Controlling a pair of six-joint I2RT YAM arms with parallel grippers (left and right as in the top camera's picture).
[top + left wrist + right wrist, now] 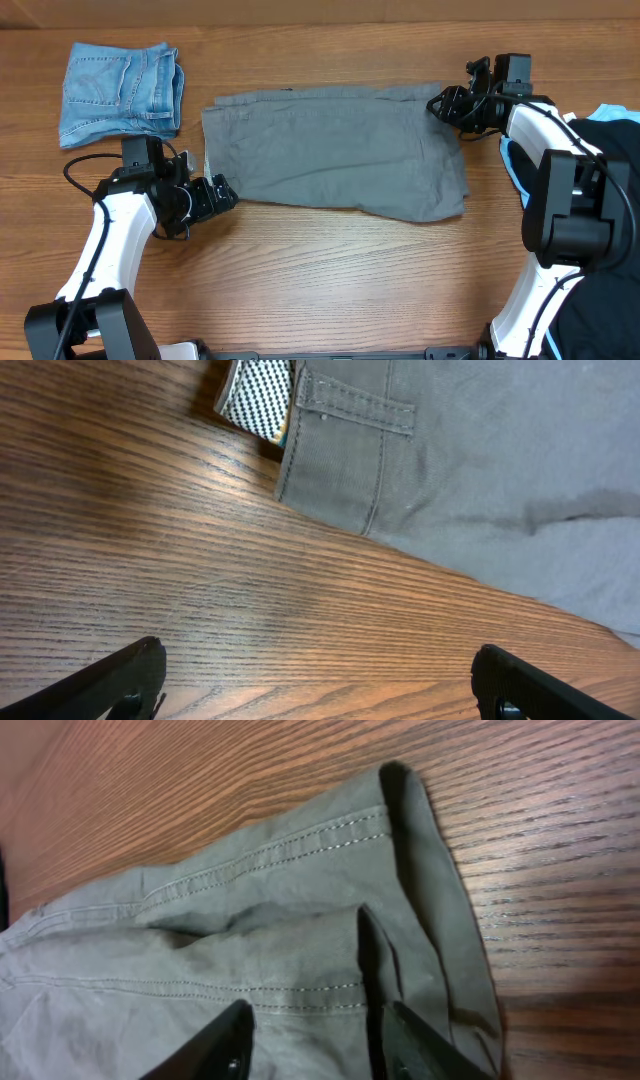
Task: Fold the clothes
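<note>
Overhead, grey trousers (335, 150) lie folded flat; left claw (228, 192) gapes, right claw (438, 104) straddles cloth, grip unclear.

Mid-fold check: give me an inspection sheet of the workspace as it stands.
Surface: wooden table, bare around the cloth.
Job's things: grey trousers laid flat mid-table; denim shorts folded, far left corner; black garment and pale-blue garment heaped at right edge.
Clutter: nothing seen.
Grippers: left gripper open over bare wood beside waistband; right gripper astride a hem fold, grip unclear.
Cables: black cable loops off left arm.
Surroundings: nothing seen.
</note>
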